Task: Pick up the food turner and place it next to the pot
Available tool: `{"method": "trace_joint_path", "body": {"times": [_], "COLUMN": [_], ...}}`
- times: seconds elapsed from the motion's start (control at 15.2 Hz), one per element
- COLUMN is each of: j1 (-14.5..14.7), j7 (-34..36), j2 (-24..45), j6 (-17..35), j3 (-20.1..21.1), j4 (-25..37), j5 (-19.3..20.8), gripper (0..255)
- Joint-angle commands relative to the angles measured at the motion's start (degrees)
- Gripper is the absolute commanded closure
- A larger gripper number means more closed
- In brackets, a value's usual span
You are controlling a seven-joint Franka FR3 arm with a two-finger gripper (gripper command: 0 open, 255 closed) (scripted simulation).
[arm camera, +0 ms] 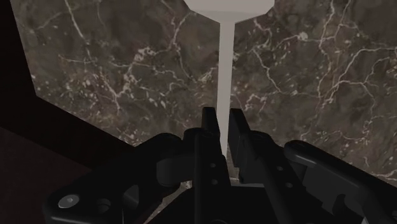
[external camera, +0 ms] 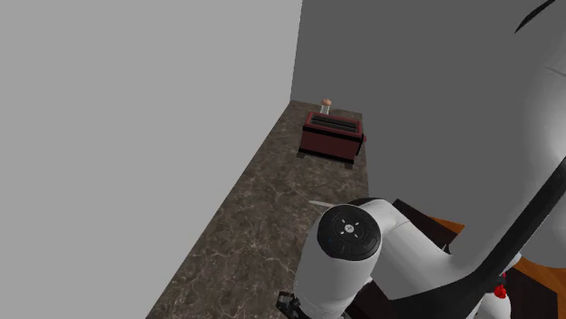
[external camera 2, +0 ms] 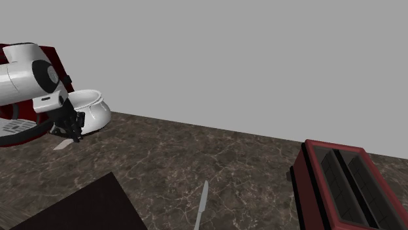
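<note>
Food turner [arm camera: 224,57] is pinched by its handle between the gripper's [arm camera: 222,113] fingers, its blade cut off. White pot [external camera 2: 93,110], at the gripper's one o'clock, is partly hidden.

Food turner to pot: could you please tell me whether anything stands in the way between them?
Nothing visible does. The gripper clasps the food turner, and in the second exterior view it is close beside the white pot, with nothing set between them. The red toaster stands far off at that view's right.
</note>
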State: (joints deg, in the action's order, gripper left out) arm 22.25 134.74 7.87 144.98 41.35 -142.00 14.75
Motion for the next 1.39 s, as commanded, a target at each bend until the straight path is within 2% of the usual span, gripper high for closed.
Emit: {"method": "trace_joint_path", "body": {"times": [0.0, 0.66, 1.32], "j1": [0.62, 5.54, 11.68], "j7": [2.13, 11.18, 18.72], "j2": [2.12, 11.29, 19.8], "j6": [1.31, 6.68, 11.48], "j3": [-1.0, -8.03, -16.1], "j4": [0.09, 1.38, 4.18], "j5": [2.9, 15.24, 25.19], "gripper": [255, 255, 255]}}
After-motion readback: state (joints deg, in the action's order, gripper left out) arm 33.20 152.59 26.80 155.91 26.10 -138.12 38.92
